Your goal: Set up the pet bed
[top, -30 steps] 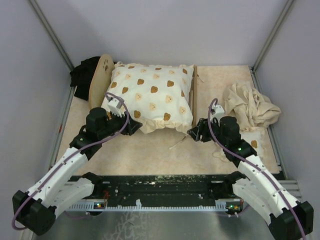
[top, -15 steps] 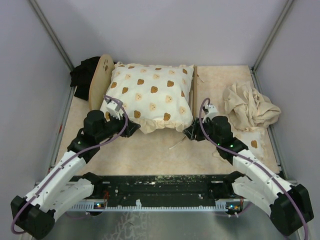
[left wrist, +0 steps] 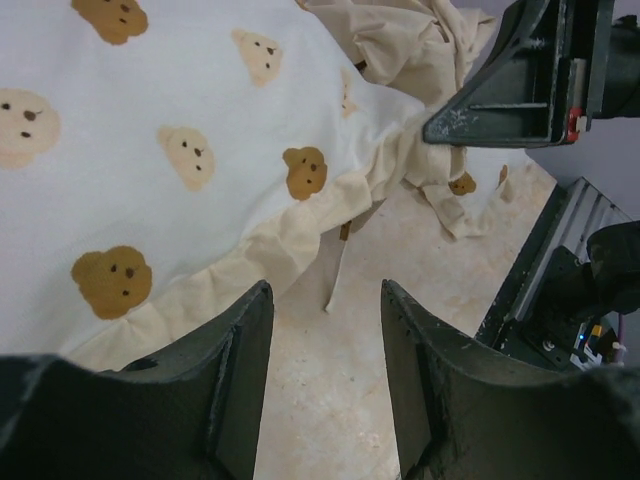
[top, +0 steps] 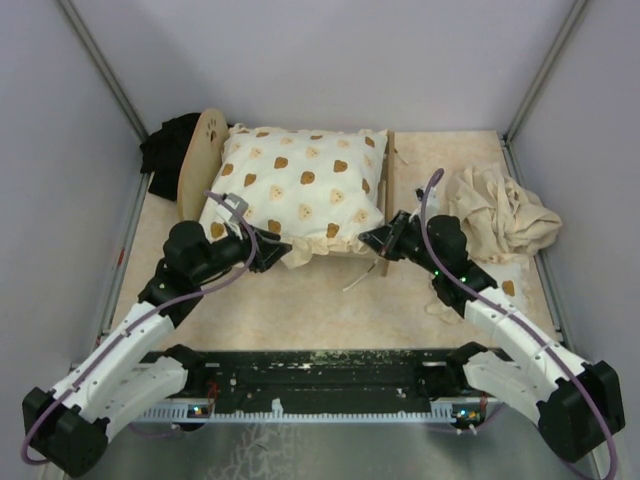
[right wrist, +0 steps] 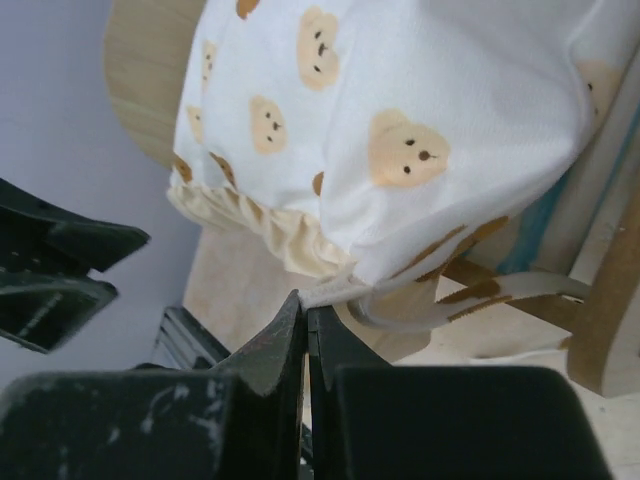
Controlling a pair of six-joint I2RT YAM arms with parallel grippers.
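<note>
The pet bed (top: 389,180) stands at the back left, its rounded light-wood headboard (top: 203,160) on the left. A cream frilled cushion (top: 300,190) with brown bear prints lies on top and hides the mattress. My right gripper (top: 368,238) is at the cushion's front right corner. In the right wrist view this gripper (right wrist: 305,300) is shut on the frill edge of the cushion (right wrist: 400,100), with the wooden frame (right wrist: 600,340) to the right. My left gripper (top: 272,255) sits at the cushion's front left edge. It is open (left wrist: 325,290) over bare table, the frill (left wrist: 300,230) just beyond its fingertips.
A crumpled beige cloth (top: 500,210) lies at the right, with a small printed piece (top: 505,285) in front of it. A black object (top: 165,150) sits behind the headboard at the back left. Enclosure walls stand close on both sides and at the back.
My right gripper has moved left and forward to the cushion's front right corner and closed on its frill. My left gripper has edged slightly toward the cushion, jaws still apart.
</note>
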